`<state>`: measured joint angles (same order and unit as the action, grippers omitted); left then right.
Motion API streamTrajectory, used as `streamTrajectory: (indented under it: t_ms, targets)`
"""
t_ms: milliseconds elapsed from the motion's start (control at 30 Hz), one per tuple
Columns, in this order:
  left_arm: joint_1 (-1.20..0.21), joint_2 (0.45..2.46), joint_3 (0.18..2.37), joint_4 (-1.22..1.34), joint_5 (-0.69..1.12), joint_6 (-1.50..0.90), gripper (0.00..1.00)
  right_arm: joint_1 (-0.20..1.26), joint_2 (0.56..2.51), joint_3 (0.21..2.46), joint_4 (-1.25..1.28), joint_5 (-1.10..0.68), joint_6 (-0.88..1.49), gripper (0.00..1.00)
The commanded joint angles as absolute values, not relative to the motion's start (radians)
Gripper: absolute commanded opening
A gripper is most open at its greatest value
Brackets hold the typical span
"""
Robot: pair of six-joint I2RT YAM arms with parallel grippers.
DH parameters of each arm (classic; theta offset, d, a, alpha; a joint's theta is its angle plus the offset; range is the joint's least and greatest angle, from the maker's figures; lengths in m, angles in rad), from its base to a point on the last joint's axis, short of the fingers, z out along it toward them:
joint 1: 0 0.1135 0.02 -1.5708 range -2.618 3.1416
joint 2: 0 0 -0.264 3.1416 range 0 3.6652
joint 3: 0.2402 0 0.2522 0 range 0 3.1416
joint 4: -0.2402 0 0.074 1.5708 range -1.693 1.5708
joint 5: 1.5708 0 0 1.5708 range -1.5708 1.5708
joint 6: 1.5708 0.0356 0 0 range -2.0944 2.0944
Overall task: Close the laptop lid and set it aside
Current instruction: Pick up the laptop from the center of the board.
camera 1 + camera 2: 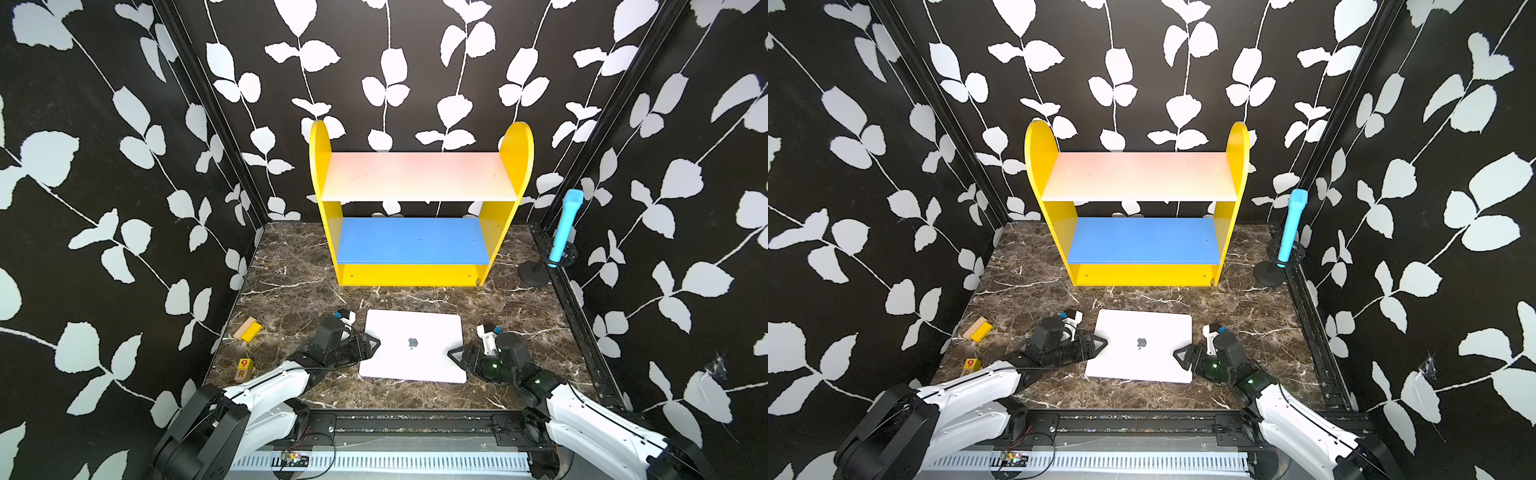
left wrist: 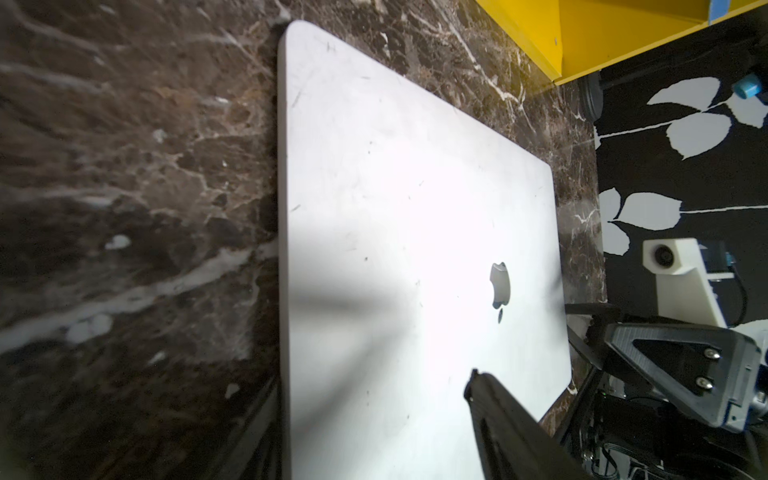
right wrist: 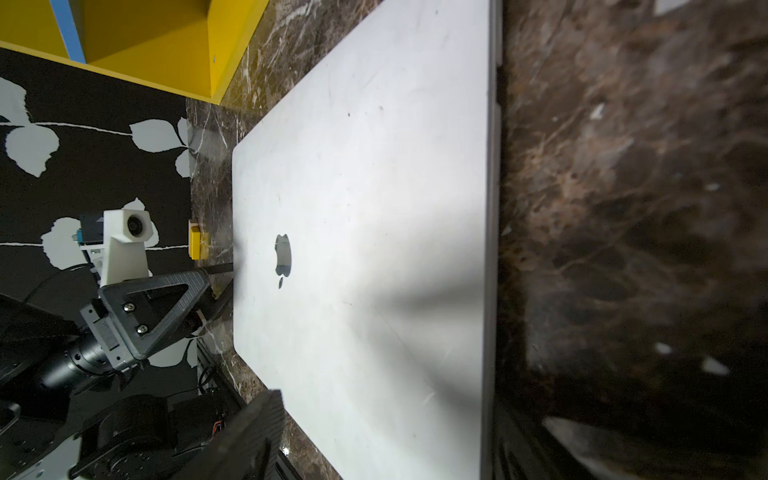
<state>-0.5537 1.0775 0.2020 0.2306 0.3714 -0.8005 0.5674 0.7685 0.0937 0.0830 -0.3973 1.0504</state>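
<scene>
laptop (image 1: 413, 365), lid (image 1: 415, 328) shut, lies flat on the marble surface (image 1: 291, 282) before the yellow shelf (image 1: 415, 275), with left hand (image 1: 377, 344) and right hand (image 1: 450, 355) both open at its side edges.

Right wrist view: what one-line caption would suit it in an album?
Closed laptop lying flat on the marble table, logo up, the left gripper open at its far edge, yellow shelf beyond.

Yellow shelf (image 1: 320, 166), blue microphone (image 1: 564, 226) and blocks (image 1: 248, 328) stand apart.

Silver-white laptop (image 1: 395, 365) flat on marble tabletop (image 1: 291, 299), lid (image 1: 1142, 328) down (logo (image 1: 412, 342) upward).
</scene>
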Motion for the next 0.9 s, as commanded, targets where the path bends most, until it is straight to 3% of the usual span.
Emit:
streamTrajectory:
  t_ms: [0,533,867]
  targets:
    - [-0.575,1.091,0.154,0.207,0.501,-0.844,0.71,0.577,0.760,0.048,0.092,-0.434,1.105,0.77]
    - [-0.575,1.074,0.127,0.341,0.526,-0.913,0.61,0.577,0.546,-0.001,0.091,-0.398,1.194,0.64]
    - [-0.576,1.062,0.122,0.424,0.542,-0.955,0.56,0.577,0.550,-0.002,0.130,-0.401,1.208,0.57]
